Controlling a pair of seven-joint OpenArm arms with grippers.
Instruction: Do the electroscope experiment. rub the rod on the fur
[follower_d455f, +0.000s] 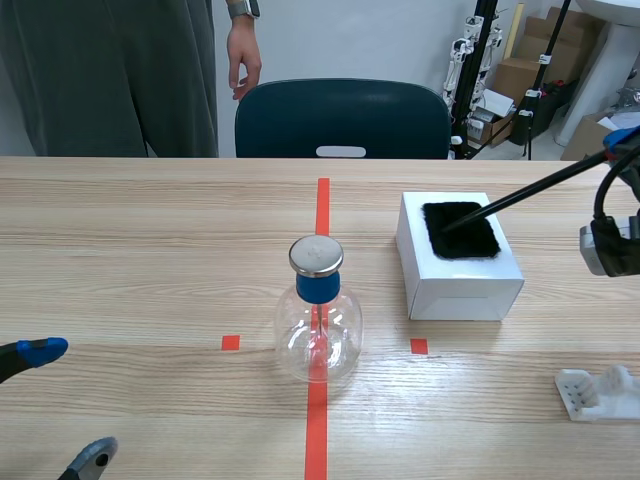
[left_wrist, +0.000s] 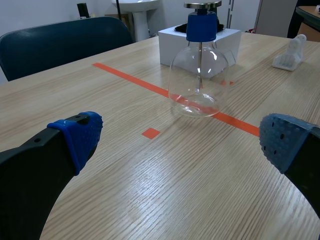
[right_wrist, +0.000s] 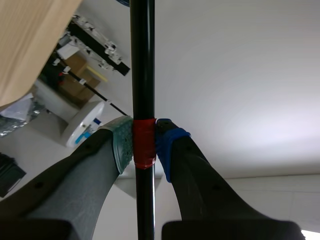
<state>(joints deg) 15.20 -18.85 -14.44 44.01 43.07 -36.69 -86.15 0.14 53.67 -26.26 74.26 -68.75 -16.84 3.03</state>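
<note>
1. At the far right of the scene, right gripper (right_wrist: 145, 142) with jaws clamped on the black rod (right_wrist: 142, 60), one pad pressed to each side of a red band (right_wrist: 144, 131) wrapped round it.
2. From that gripper, rod slanting down and to the left, its tip touching the black fur (follower_d455f: 460, 232).
3. Fur lying flat on top of a white box (follower_d455f: 455, 290), right of the long orange line (follower_d455f: 322, 205) on the wooden table (follower_d455f: 150, 260).
4. Round glass flask (follower_d455f: 318, 325) upright on the orange line, left of the box and nearer, apart from it; blue stopper (follower_d455f: 317, 287) in its neck, metal disc (follower_d455f: 316, 255) on top, thin stem hanging down inside.
5. Low at the near left, left gripper (follower_d455f: 62, 405) with jaws spread wide apart over the table, well left of the flask and clear of it.
6. At the near right, small white plastic stand (follower_d455f: 600, 392), apart from the box.
7. Beyond the far edge, dark blue chair (follower_d455f: 340, 120); to its left a standing person in grey, one hand (follower_d455f: 243, 65) hanging beside the chair back.
</note>
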